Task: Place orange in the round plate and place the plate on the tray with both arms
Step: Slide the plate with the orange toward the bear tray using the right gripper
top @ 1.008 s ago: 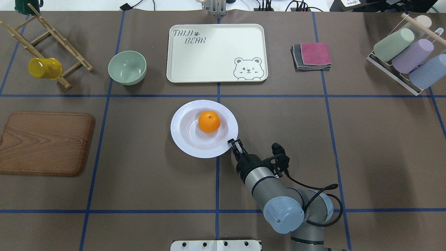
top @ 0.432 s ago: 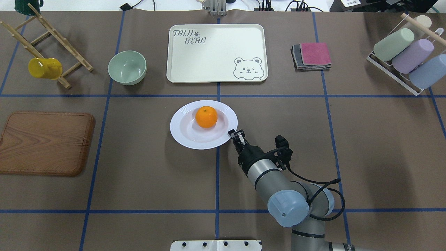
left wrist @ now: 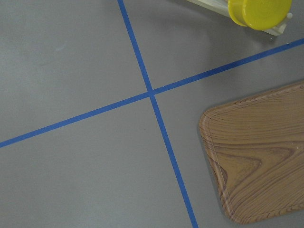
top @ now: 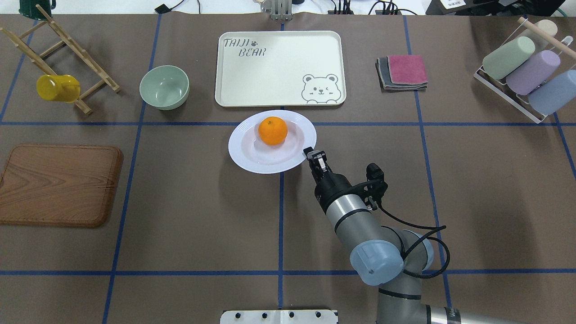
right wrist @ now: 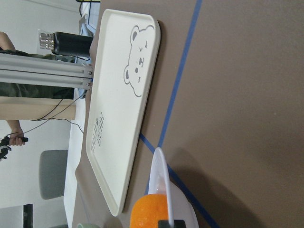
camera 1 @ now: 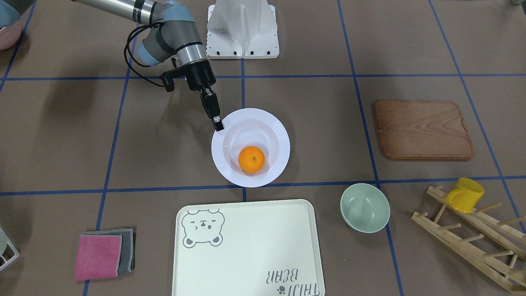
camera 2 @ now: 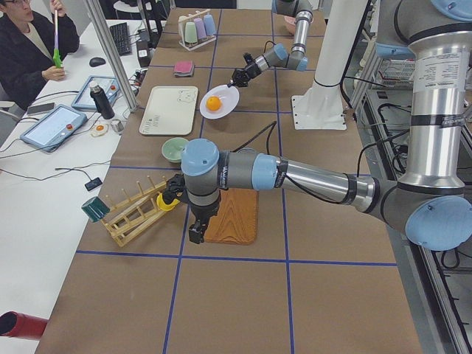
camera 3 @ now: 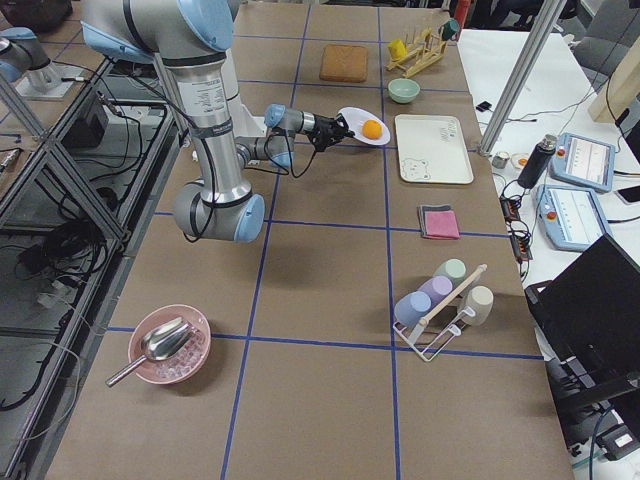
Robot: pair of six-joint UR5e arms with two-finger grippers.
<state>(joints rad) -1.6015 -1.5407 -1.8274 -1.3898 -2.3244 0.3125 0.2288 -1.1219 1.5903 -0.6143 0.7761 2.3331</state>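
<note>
The orange (top: 272,131) lies in the white round plate (top: 252,155), toward the side nearest the tray. My right gripper (top: 309,153) is shut on the plate's near right rim and holds it tilted well above the table. The front-facing view shows the same grip (camera 1: 218,123), with the orange (camera 1: 251,159) low in the plate (camera 1: 280,144). The cream tray (top: 279,67) lies just beyond the plate, with nothing on it. My left gripper (camera 2: 195,234) shows only in the exterior left view, hanging over the wooden board's corner; I cannot tell whether it is open or shut.
A pale-green bowl (top: 164,87) sits left of the tray and folded cloths (top: 402,72) right of it. The wooden board (top: 58,184) is at the left, with a yellow cup (top: 57,87) on a wooden rack behind it. A cup rack (top: 526,72) stands far right.
The right gripper has carried the plate with the orange away from the robot toward the tray; the plate's far rim now lies close to the tray's near edge.
</note>
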